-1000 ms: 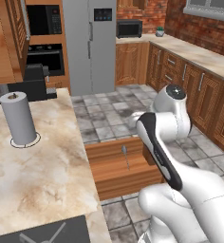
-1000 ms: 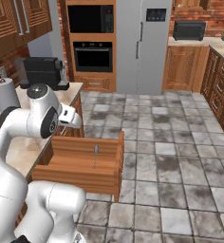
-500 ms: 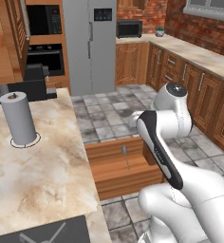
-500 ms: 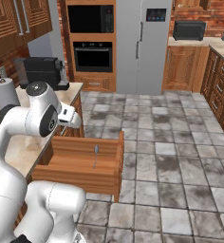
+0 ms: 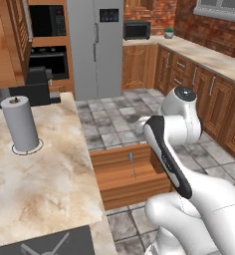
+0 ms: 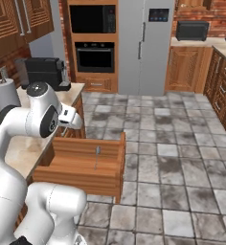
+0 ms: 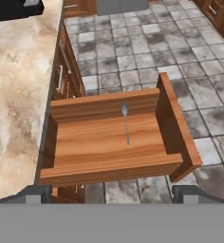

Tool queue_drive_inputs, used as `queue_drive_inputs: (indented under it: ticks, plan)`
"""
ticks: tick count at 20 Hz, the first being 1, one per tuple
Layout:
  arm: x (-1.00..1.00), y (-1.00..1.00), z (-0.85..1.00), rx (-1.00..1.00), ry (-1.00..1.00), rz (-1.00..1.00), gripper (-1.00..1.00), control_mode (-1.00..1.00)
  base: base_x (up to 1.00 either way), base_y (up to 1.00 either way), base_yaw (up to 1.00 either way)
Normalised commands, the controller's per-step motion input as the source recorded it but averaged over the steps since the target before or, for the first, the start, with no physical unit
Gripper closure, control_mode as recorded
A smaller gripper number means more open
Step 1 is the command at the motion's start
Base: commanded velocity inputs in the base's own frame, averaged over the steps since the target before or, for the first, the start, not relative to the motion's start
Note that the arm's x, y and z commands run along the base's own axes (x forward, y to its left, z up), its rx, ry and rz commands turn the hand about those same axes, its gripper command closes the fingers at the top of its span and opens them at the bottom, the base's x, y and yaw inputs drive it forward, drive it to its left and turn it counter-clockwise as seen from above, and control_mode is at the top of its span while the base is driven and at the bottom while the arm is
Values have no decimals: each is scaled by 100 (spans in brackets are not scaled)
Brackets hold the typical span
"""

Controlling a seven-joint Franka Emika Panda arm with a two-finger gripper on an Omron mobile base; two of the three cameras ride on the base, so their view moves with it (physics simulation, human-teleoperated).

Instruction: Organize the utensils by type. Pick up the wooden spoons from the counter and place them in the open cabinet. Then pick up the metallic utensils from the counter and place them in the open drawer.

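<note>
Claw: our claw hangs released and empty, fingers spread wide, high up and short of the wide shallow medium-brown wooden drawer.
Drawer contents: one thin grey metal spoon leaning below and ahead of the claw, bowl against the far wall.
Count: one metal spoon, one drawer, no wooden spoons that we can spot.
Tabletop: the beige marble-look tabletop runs off to one side of the claw.
Risk: we reckon a swing back could clip the drawer's thick side wall, or knock the grey paper-towel roll beyond.
</note>
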Motion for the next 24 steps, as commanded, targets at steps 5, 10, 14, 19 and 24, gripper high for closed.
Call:
queue_drive_inputs:
  ticks: [5,10,14,19,24]
  plan:
    - [0,0,0,0,0,0,-100,100,-40,-50,1]
    - [0,0,0,0,0,0,-100,100,-51,-16,0]
    - [0,0,0,0,0,0,-100,100,-91,-2,0]
    - [0,0,0,0,0,0,-100,100,-100,-36,0]
    - [0,0,0,0,0,0,-100,100,-100,-64,0]
